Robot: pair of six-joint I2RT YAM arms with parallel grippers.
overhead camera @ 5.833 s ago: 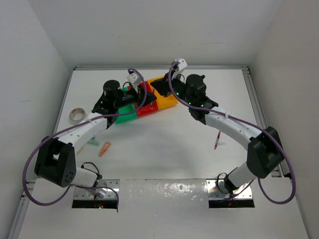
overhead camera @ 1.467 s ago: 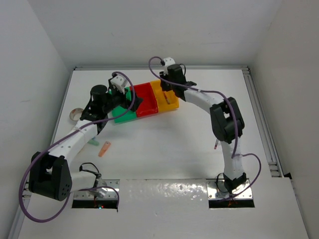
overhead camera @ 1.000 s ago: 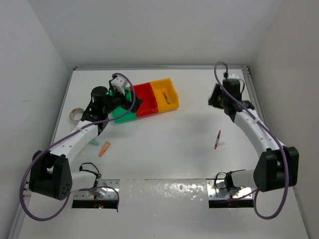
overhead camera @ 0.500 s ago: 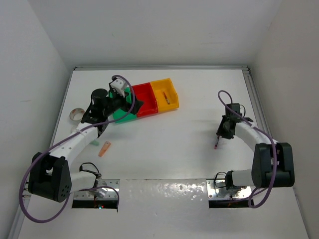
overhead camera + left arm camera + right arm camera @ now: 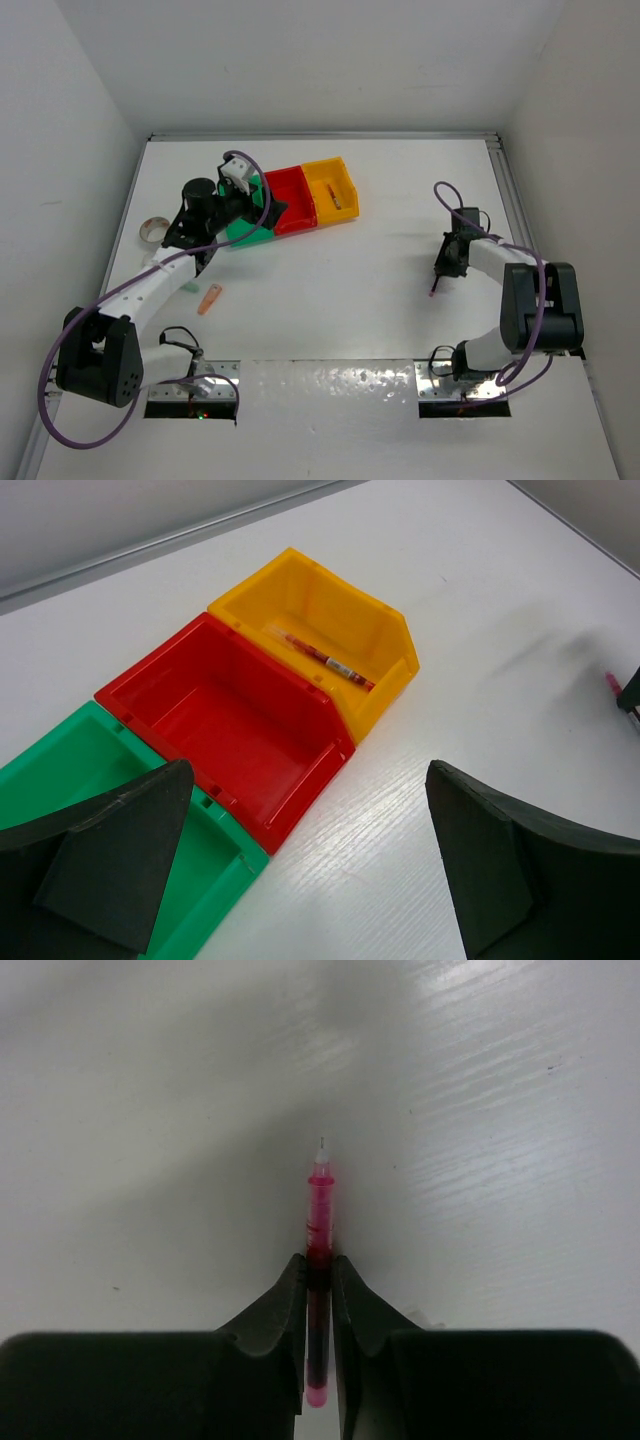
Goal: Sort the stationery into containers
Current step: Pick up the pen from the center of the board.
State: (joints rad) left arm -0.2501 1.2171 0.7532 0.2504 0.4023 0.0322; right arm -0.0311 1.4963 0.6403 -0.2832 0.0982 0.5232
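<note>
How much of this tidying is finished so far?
Done: one red pen lies in the yellow bin. In hand: the right tool is pinching a pink pen on the table. Left: the tape roll, orange stick and teal stick lie loose, unsorted.

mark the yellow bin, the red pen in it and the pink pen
yellow bin [image 5: 385, 688], left wrist view, near wall
red pen [image 5: 325, 662], left wrist view, mid barrel
pink pen [image 5: 319, 1210], right wrist view, exposed barrel

I see smooth, glossy plastic on the bins [image 5: 318, 763], a faintly grained white table [image 5: 500, 1110] with a soft sheen, a translucent plastic pen [image 5: 320, 1210], matt black fingers [image 5: 268, 1320] on the right gripper [image 5: 319, 1262]
</note>
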